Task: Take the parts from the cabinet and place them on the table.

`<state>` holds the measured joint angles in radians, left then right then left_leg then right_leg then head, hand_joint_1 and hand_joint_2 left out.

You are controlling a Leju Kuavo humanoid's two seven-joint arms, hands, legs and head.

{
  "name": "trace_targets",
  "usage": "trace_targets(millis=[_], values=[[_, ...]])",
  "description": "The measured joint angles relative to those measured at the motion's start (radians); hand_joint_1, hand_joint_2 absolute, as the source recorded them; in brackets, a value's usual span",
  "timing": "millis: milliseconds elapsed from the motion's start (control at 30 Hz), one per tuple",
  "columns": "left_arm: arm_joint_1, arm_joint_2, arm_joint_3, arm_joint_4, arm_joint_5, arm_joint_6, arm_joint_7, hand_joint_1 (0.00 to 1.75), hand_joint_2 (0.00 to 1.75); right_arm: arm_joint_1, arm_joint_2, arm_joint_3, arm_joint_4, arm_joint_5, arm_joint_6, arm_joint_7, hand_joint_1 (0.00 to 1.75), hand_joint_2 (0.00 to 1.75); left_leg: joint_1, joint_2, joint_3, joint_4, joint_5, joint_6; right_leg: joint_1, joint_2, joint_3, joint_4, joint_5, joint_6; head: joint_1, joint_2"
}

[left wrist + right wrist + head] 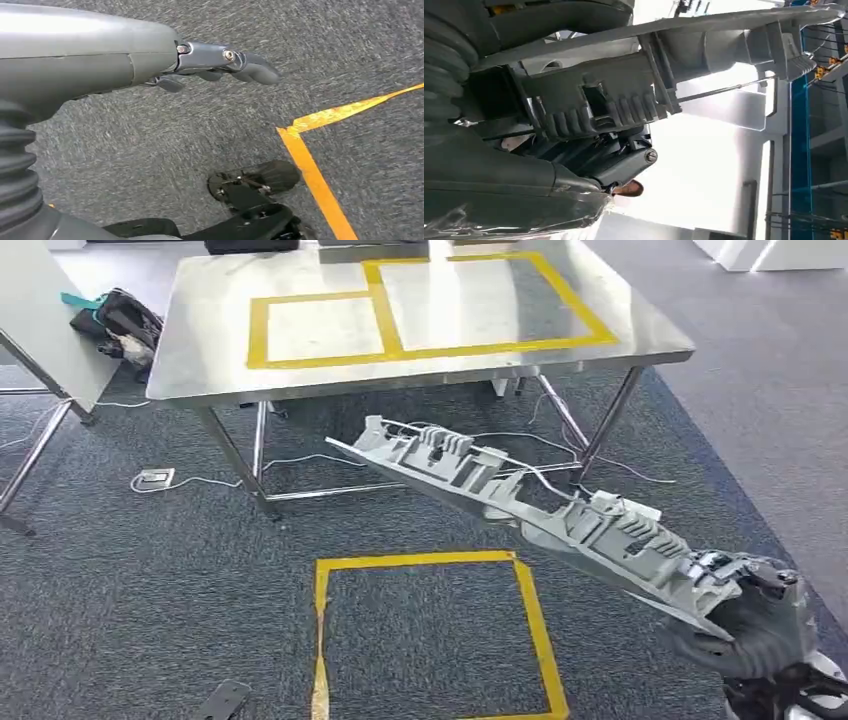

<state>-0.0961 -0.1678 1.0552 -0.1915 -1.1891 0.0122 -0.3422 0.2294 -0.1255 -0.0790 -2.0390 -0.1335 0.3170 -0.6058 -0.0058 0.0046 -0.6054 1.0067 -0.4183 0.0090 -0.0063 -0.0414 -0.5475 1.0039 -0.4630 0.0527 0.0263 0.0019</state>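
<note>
Right hand (755, 625) grips one end of a long grey ribbed part (520, 495), fingers (624, 165) closed around it; the part extends away from the hand, tilted, in the air short of the steel table (200, 360) and over the carpet beside a yellow tape square (430, 635) on the floor. Yellow tape rectangles (390, 315) mark the table's top. Left hand (220, 62) hangs above the carpet near a tape corner (300, 135), fingers loosely extended, holding nothing.

Bare tabletop (450, 350) ahead, its taped boxes (420, 310) open; the long part (540, 500) in my right hand (750, 625) spans the carpet gap before it.
</note>
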Motion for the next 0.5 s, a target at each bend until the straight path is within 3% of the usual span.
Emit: trace_targets(millis=[67, 133, 167, 200, 233, 267, 300, 333, 367, 400, 467, 500], values=[[0.002, 0.002, 0.000, 0.000, 0.000, 0.000, 0.002, 0.00, 1.75, -0.001, 0.000, 0.000, 0.000, 0.000, 0.000, 0.000, 1.75, 1.75, -0.004, 0.000, -0.001, -0.001, -0.001, 0.006, -0.004, -0.001, 0.000, -0.004, 0.001, 0.005, 0.000, 0.000], [0.003, 0.004, 0.000, 0.000, 0.002, 0.000, 0.002, 0.00, 1.75, 0.000, 0.000, 0.000, 0.001, 0.000, 0.002, -0.001, 1.75, 1.75, -0.001, -0.003, 0.001, -0.018, -0.018, 0.020, -0.005, 0.000, 0.003, 0.016, 0.021, 0.022, 0.001, 0.000], [0.003, 0.005, 0.000, 0.000, 0.002, 0.001, 0.002, 0.00, 1.75, -0.001, 0.000, 0.000, 0.001, 0.000, 0.003, -0.002, 1.75, 1.75, 0.002, -0.009, 0.019, -0.020, -0.016, 0.024, -0.005, -0.001, 0.003, 0.017, 0.014, 0.026, 0.000, 0.000], [0.006, 0.004, 0.000, 0.000, 0.003, 0.002, 0.003, 0.00, 1.75, -0.002, 0.000, 0.000, 0.001, 0.002, 0.005, -0.001, 1.75, 1.75, 0.005, -0.010, 0.026, -0.024, -0.017, 0.031, -0.006, 0.011, -0.008, 0.034, -0.005, 0.025, 0.003, 0.000], [0.005, 0.005, 0.000, 0.000, 0.003, 0.004, 0.004, 0.00, 1.75, -0.002, 0.000, -0.001, 0.001, 0.002, 0.005, -0.003, 1.75, 1.75, 0.006, -0.011, 0.032, -0.024, -0.020, 0.036, -0.007, 0.026, -0.033, 0.086, -0.039, 0.019, 0.007, 0.000], [0.004, 0.004, 0.000, 0.000, 0.003, 0.005, 0.004, 0.00, 1.75, -0.002, 0.000, -0.001, 0.001, 0.001, 0.006, -0.006, 1.75, 1.75, 0.006, -0.012, 0.035, -0.024, -0.022, 0.037, -0.007, 0.036, -0.079, 0.167, -0.075, 0.018, 0.011, 0.000], [0.005, 0.004, 0.000, 0.000, 0.003, 0.005, 0.004, 0.00, 1.75, -0.001, 0.000, -0.001, 0.001, 0.002, 0.006, -0.006, 1.75, 1.75, 0.006, -0.015, 0.037, -0.023, -0.025, 0.036, -0.007, 0.040, -0.129, 0.251, -0.106, 0.024, 0.011, 0.000], [0.006, 0.004, 0.000, 0.000, 0.003, 0.005, 0.004, 0.00, 1.75, 0.001, 0.000, -0.001, 0.001, 0.003, 0.005, -0.006, 1.75, 1.75, 0.006, -0.017, 0.041, -0.023, -0.029, 0.034, -0.007, 0.040, -0.169, 0.308, -0.119, 0.031, 0.012, 0.000], [0.008, 0.004, 0.000, 0.000, 0.003, 0.005, 0.004, 0.00, 1.75, 0.003, 0.000, -0.001, 0.002, 0.006, 0.005, -0.006, 1.75, 1.75, 0.007, -0.019, 0.046, -0.023, -0.033, 0.031, -0.009, 0.040, -0.189, 0.322, -0.112, 0.032, 0.013, 0.000], [0.010, 0.004, 0.000, 0.000, 0.003, 0.005, 0.004, 0.00, 1.75, 0.004, 0.000, -0.001, 0.002, 0.009, 0.005, -0.006, 1.75, 1.75, 0.009, -0.022, 0.055, -0.022, -0.039, 0.025, -0.012, 0.040, -0.183, 0.292, -0.083, 0.030, 0.013, 0.000], [0.011, 0.004, 0.000, 0.000, 0.003, 0.006, 0.004, 0.00, 1.75, 0.003, 0.000, -0.001, 0.002, 0.012, 0.005, -0.007, 1.75, 1.75, 0.018, -0.026, 0.080, -0.020, -0.055, 0.008, -0.023, 0.040, -0.116, 0.125, 0.016, 0.041, 0.013, 0.000], [0.011, 0.007, 0.000, 0.000, 0.003, 0.006, 0.004, 0.00, 1.75, 0.004, 0.000, -0.001, 0.003, 0.013, 0.005, -0.007, 1.75, 1.75, 0.015, -0.027, 0.087, -0.018, -0.067, -0.004, -0.034, 0.041, -0.082, 0.036, 0.066, 0.054, 0.017, 0.000]])
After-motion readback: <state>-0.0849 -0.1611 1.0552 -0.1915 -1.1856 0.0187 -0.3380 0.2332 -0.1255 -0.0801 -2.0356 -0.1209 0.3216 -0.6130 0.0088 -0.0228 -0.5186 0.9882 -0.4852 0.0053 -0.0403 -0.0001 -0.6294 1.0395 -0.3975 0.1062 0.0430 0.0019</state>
